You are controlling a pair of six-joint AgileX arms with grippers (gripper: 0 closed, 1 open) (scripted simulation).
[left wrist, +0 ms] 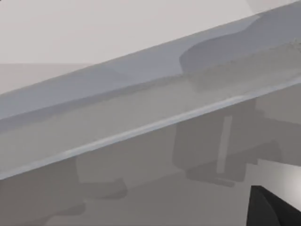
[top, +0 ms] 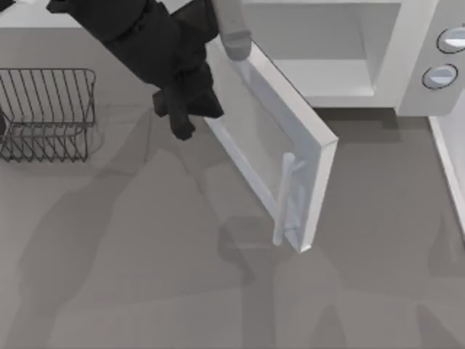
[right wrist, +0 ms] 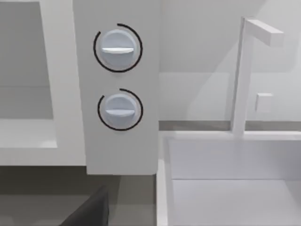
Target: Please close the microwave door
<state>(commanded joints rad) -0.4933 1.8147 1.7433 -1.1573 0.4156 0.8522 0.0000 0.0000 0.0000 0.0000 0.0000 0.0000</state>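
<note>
Left gripper (top: pixel 182 116) against outer face of microwave door (top: pixel 254 138), finger state unclear; door half open, hinged at oven's left; could slide off panel, stalling swing

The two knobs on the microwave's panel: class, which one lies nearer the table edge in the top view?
The lower knob, just below the upper knob, which the picture's right edge cuts off.

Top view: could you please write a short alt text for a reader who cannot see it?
The microwave door stands open, swung out over the grey table. The left gripper is at the door's outer face near the hinge. A wire basket sits at the left.
</note>
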